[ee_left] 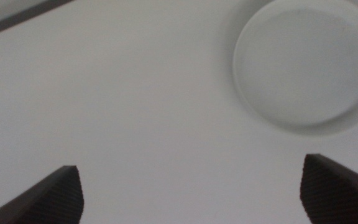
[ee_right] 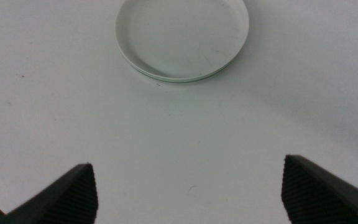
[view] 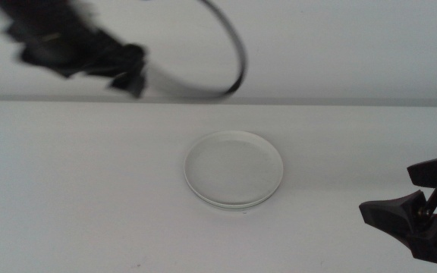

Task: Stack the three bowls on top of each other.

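A stack of shallow round bowls (view: pixel 234 168) — cream-white on top, a pale green rim beneath — sits mid-way across the white table (view: pixel 74 197), the left gripper (ee_left: pixel 191 193) and right gripper (view: pixel 423 208) both spread wide, holding nothing, well apart from it.

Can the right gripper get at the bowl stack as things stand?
Probably yes. The right gripper sits open and empty near the table's right edge, and only bare table lies between it and the bowl stack. The left gripper is raised well away.
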Robot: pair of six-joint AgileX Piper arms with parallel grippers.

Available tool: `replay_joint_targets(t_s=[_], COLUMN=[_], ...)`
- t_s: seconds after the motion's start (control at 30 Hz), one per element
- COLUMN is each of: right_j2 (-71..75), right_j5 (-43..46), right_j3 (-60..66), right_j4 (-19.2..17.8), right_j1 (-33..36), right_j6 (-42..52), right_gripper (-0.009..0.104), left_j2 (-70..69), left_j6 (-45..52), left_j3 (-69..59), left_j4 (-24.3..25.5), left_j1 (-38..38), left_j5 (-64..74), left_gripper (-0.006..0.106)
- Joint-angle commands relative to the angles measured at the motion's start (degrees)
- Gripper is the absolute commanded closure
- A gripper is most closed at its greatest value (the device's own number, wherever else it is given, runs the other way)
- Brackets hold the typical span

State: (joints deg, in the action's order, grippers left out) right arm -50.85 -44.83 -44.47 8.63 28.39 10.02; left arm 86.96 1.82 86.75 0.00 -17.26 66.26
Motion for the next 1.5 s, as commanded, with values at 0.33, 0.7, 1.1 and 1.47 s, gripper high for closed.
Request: replay_joint_targets(t_s=[0.33, 0.7, 1.1, 1.47], right_j2=[0.2, 0.2, 7.9, 32.3], right_j5=[0.8, 0.8, 27.0, 34.0], right_j3=[0.3, 0.3, 13.5, 38.2], right_j4=[-0.4, -0.4, -2.0, -5.8], right_j1=[0.1, 0.1, -3.4, -27.6], right_j6=[0.0, 0.0, 0.0, 0.0], right_gripper=[0.016, 0.016, 0.016, 0.016], left_j2=[-44.9, -53.1, -57.7, -78.5], left_j6=[-9.8, -9.7, -9.5, -9.5], left_j3=[-39.1, -44.2, -53.6, -79.0], left_j4=[4.5, 4.7, 4.6, 4.5], left_j1=[0.1, 0.1, 3.3, 16.6], left_j5=[-24.1, -30.8, -41.0, -49.8], left_gripper=[0.007, 0.007, 0.007, 0.007])
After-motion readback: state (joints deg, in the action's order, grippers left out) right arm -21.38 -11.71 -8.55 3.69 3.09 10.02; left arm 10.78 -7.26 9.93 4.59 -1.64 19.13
